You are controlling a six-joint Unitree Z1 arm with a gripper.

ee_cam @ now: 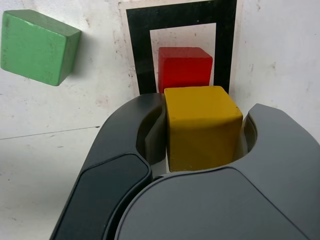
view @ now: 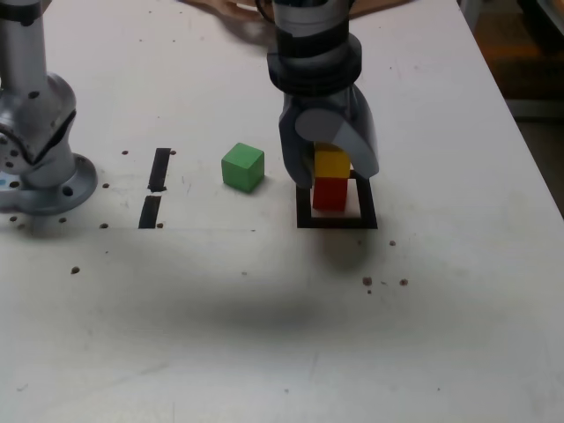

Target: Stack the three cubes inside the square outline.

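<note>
The tool, at upper centre of the exterior view, is clamped on the yellow cube, which sits directly above the red cube inside the square outline. I judge this to be the second cube's placing; whether yellow already rests on red I cannot tell. Next comes squaring it up, letting go, then fetching the green cube, which lies just left of the outline. The white counter is speckled with dark crumbs; two tape strips lie at left, beside the arm's base.
</note>
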